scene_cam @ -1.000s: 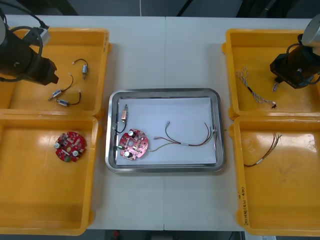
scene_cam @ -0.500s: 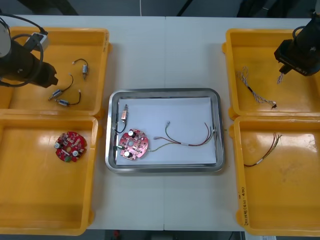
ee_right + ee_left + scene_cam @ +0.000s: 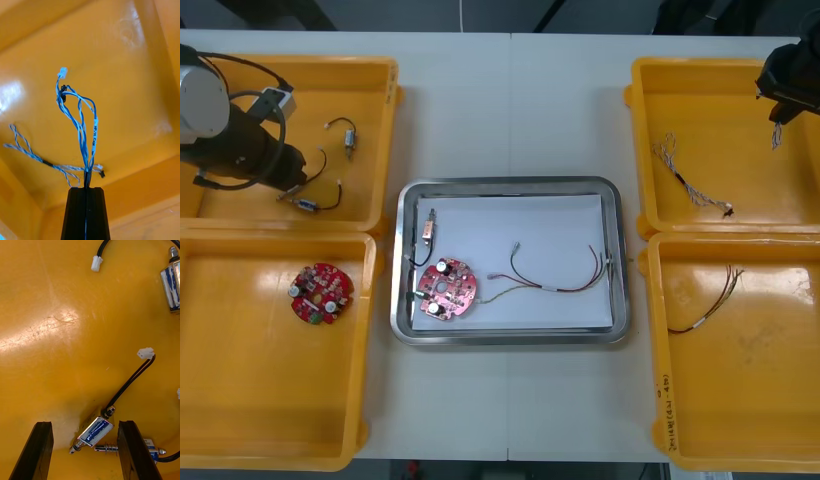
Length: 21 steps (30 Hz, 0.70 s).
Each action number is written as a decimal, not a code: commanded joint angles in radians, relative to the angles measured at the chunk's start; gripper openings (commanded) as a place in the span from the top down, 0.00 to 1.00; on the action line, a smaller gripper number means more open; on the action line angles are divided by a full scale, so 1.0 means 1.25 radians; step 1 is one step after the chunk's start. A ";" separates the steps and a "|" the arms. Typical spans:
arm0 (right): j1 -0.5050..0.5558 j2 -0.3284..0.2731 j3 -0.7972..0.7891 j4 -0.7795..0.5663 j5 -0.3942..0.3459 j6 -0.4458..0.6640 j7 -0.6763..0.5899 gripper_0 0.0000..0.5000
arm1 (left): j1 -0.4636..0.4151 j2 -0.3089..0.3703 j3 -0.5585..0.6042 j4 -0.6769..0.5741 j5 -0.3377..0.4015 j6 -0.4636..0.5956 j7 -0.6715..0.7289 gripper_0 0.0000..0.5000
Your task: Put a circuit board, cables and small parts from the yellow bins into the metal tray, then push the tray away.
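My right gripper [image 3: 87, 193] is shut on a twisted blue and white cable [image 3: 80, 123], which dangles from it above the far right yellow bin [image 3: 650, 120]. In the front view that right gripper [image 3: 784, 88] is at the bin's far right corner, the cable [image 3: 776, 135] hanging from it. My left gripper [image 3: 85, 424] is open and low in the far left yellow bin [image 3: 380, 100], with a small metal part [image 3: 93, 430] on a black lead lying between its fingers. The metal tray [image 3: 408, 330] holds a round red circuit board [image 3: 445, 288], a small metal part [image 3: 426, 230] and a red and yellow cable [image 3: 560, 275].
A second twisted cable [image 3: 690, 185] lies in the far right bin. More small metal parts [image 3: 350, 135] sit in the far left bin. The near left bin holds a circuit board [image 3: 320, 293]. A cable [image 3: 710, 305] lies in the near right bin.
The right gripper has lifted the blue and white cable out of the bin floor and moved toward the far right corner. The left gripper has shifted right and down onto the small parts.
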 commanded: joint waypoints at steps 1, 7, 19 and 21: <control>0.025 -0.027 -0.001 -0.126 -0.015 0.069 0.046 1.00 | -0.021 -0.007 -0.023 0.005 -0.005 -0.035 -0.056 0.00; 0.051 -0.027 0.005 -0.268 -0.056 0.069 0.097 1.00 | 0.000 -0.008 -0.040 0.006 -0.002 -0.061 -0.051 0.00; 0.091 -0.048 0.072 -0.466 -0.221 0.069 0.100 1.00 | 0.031 -0.008 -0.066 0.006 -0.002 -0.083 -0.054 0.00; 0.099 -0.066 0.109 -0.490 -0.265 0.069 0.097 1.00 | 0.041 -0.008 -0.066 0.006 -0.002 -0.089 -0.054 0.00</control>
